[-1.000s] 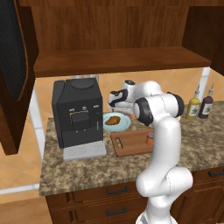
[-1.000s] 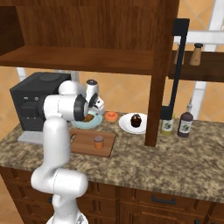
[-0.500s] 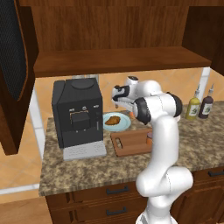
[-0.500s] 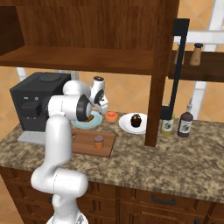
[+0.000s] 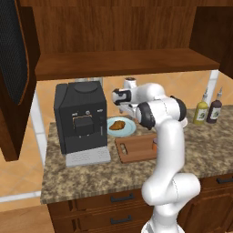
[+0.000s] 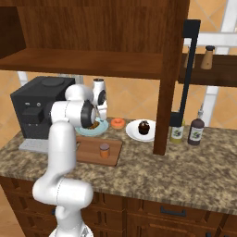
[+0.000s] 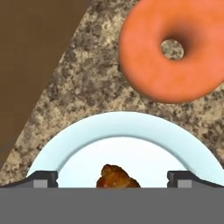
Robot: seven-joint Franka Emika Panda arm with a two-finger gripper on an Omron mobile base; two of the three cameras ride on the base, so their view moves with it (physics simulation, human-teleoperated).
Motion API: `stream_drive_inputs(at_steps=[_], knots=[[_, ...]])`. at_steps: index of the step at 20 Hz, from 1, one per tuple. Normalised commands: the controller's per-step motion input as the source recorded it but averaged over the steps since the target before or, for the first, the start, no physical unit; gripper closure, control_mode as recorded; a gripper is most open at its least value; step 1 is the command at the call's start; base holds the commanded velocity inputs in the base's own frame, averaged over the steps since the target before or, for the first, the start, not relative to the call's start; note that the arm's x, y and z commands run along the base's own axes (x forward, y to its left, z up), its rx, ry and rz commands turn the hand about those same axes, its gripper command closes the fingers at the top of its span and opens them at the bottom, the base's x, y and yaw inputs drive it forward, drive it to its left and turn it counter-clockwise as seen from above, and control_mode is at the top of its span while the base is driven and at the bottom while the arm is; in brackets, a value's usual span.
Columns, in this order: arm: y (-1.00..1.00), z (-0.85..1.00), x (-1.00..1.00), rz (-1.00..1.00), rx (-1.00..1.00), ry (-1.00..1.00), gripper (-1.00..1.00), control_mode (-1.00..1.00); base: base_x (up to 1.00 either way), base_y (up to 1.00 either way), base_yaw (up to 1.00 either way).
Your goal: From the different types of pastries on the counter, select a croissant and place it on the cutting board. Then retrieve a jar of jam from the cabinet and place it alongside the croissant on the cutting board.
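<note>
The golden-brown croissant (image 5: 118, 124) lies on a pale blue plate (image 5: 129, 130) behind the cutting board (image 5: 136, 148). My gripper (image 5: 129, 109) hangs open just above that plate. In the hand view the croissant (image 7: 117, 176) sits low between the gripper (image 7: 113, 179) fingertips (image 7: 42, 178), with the plate's rim (image 7: 122, 124) around it. The orange donut (image 7: 173, 48) lies just beyond on the granite counter (image 7: 87, 83). The jar of jam (image 6: 105, 150) stands upright on the cutting board (image 6: 90, 152). A dark cupcake (image 6: 144, 127) rests on a white plate. The cabinet shelf (image 5: 118, 63) runs overhead.
A black coffee machine (image 5: 82, 116) stands left of the plate. Two sauce bottles (image 5: 207, 109) are at the right on the counter. The cabinet's open right door comes down beside the cupcake plate (image 6: 134, 132), and its open left door (image 5: 13, 73) hangs at far left.
The hand has shifted a little left, over the blue plate. Its jaws have spread slightly wider. The pastries, the board and the jar have stayed put.
</note>
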Motion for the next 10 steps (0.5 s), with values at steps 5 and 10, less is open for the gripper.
stream_drive_inputs(at_steps=[5,10], knots=[[0.04,0.00,0.00,0.00,0.00,0.00,-1.00,-1.00,0.00,0.00,0.00],[0.10,0.00,0.00,0.00,0.01,0.00,-1.00,-1.00,0.00,0.00,0.00]])
